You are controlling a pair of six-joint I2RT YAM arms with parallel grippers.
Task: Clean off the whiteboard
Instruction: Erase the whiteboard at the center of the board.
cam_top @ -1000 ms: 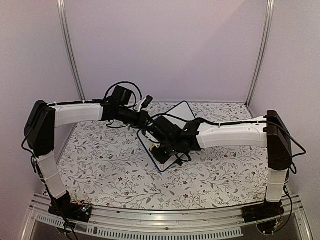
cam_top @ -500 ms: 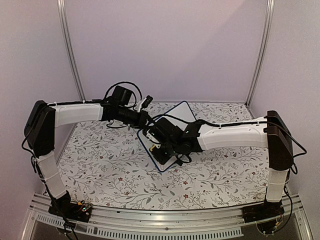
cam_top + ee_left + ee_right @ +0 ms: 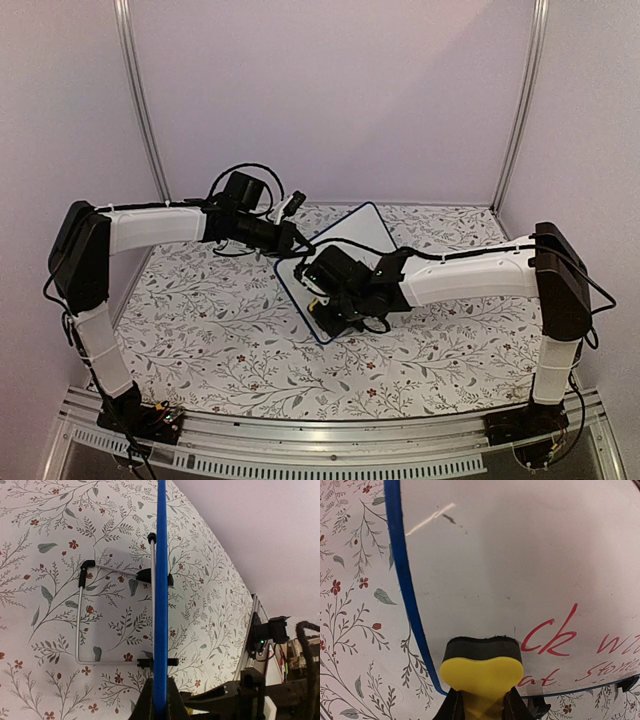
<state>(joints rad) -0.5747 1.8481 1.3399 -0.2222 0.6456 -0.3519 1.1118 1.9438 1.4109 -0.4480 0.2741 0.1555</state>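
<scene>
Whiteboard (image 3: pixel 520 555), glossy, thin blue rim, red cursive, yellow sponge (image 3: pixel 481 676) pressed on

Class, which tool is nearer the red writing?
Right. The right tool holds the yellow eraser beside the red writing; the left tool clamps the whiteboard by its edge, farther off.

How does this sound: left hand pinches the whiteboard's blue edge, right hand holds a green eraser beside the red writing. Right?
Not quite. The eraser is yellow with a dark pad, not green; the right wrist view shows it. The rest stands: the left hand pinches the whiteboard by its blue edge, and the right hand holds the eraser beside the red writing.
</scene>
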